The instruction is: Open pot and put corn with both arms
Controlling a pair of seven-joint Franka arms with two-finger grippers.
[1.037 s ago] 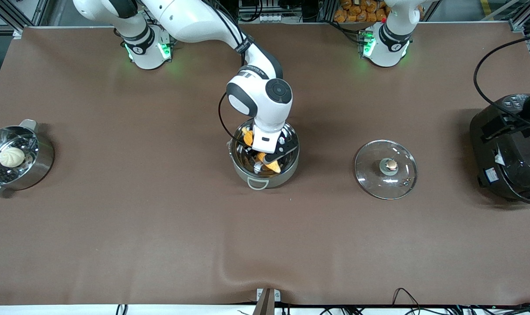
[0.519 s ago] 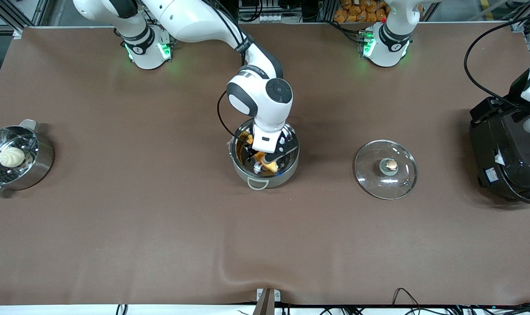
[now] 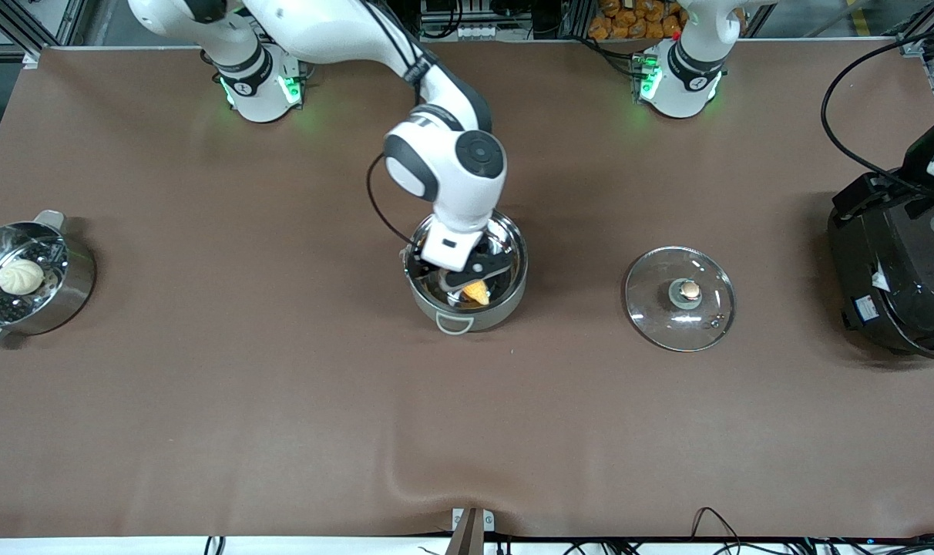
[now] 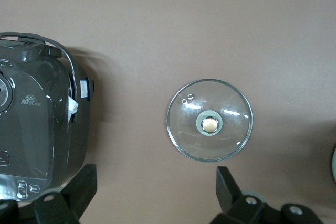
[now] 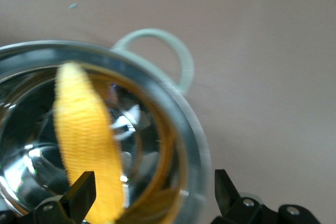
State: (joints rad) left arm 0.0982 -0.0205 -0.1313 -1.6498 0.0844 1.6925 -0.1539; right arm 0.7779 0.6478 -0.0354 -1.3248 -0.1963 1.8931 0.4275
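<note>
- The pot (image 3: 467, 270) stands uncovered near the middle of the brown tabletop (image 3: 282, 401), one pale loop handle (image 3: 454, 323) turned toward the front camera.
- The corn (image 3: 476, 291) lies inside the pot, on the side nearer the front camera; in the right wrist view the cob (image 5: 86, 140) rests on the shiny inner floor with nothing gripping it.
- The right tool (image 3: 461, 271) hangs over the pot's open mouth, its two black fingers (image 5: 79, 195) spread apart and empty, the corn lying below between them.
- The glass lid (image 3: 680, 297) sits flat on the tabletop, well apart from the pot, toward the left arm's end, its copper-coloured knob (image 3: 690, 290) pointing up.
- The left tool (image 4: 155, 195) is high over the strip of tabletop between the lid and the black electric cooker (image 3: 895, 270); its fingers (image 4: 231, 192) stand wide apart, holding nothing.
- The left wrist view looks down on the lid (image 4: 210, 119) and on the cooker (image 4: 37, 135) beside it.
- A shiny steel steamer pan (image 3: 70, 289) with a white bun (image 3: 19, 276) on its perforated tray sits at the right arm's end of the tabletop.
</note>
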